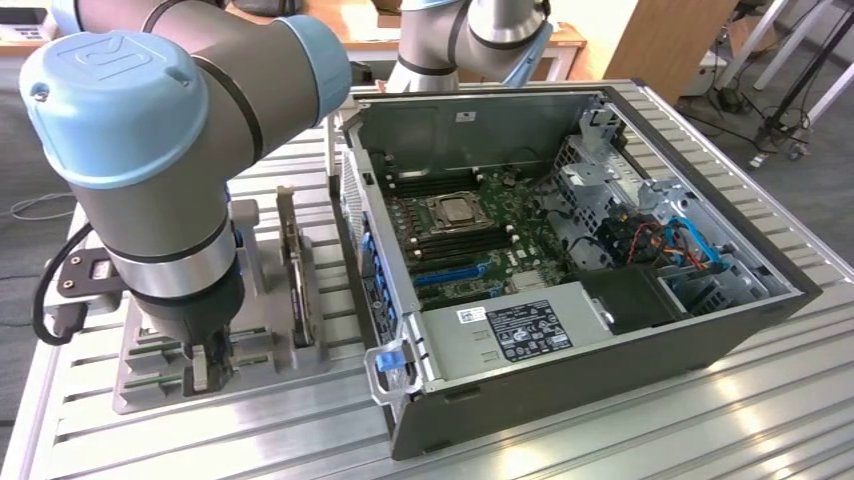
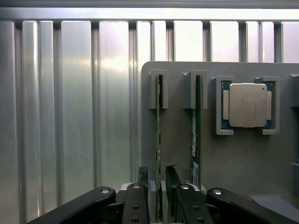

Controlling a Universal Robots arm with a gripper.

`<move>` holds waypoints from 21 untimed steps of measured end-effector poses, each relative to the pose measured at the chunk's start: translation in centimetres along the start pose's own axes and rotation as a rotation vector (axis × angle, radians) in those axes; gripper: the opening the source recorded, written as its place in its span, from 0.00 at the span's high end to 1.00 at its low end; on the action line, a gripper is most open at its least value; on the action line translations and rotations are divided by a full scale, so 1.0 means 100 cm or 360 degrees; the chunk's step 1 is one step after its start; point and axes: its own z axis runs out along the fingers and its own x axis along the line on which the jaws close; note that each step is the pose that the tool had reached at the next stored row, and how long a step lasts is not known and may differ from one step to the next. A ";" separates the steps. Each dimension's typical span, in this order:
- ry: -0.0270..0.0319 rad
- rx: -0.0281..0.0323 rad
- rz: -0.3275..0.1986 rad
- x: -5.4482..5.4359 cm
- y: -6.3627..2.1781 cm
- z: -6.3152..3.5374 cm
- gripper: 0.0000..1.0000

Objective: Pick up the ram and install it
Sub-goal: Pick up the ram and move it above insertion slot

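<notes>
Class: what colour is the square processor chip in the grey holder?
The square processor chip is silver, green-edged; wrist view shows it best.

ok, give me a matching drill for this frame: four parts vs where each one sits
Things:
1. ram
2. second stick
3. processor chip
4. power supply

Places:
A. flat in a square holder on the tray
B. inside the computer case
C. on edge in a tray slot, between the open jaws
D. on edge in the neighbouring slot, no jaws around it

Pairs: 1-C, 2-D, 3-A, 4-B
</notes>
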 end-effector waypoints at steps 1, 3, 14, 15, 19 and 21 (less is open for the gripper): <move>-0.00001 0.00001 0.0000 0.000 0.0000 0.0002 0.70; -0.00008 0.00008 0.0000 0.000 -0.0002 0.0021 0.70; -0.00005 0.00005 0.0000 0.000 -0.0004 0.0059 0.70; -0.00009 0.00008 0.0000 0.000 -0.0004 0.0063 0.70; -0.00003 0.00003 0.0000 -0.001 -0.0003 0.0065 0.70; -0.00003 0.00004 0.0000 -0.001 -0.0004 0.0071 0.70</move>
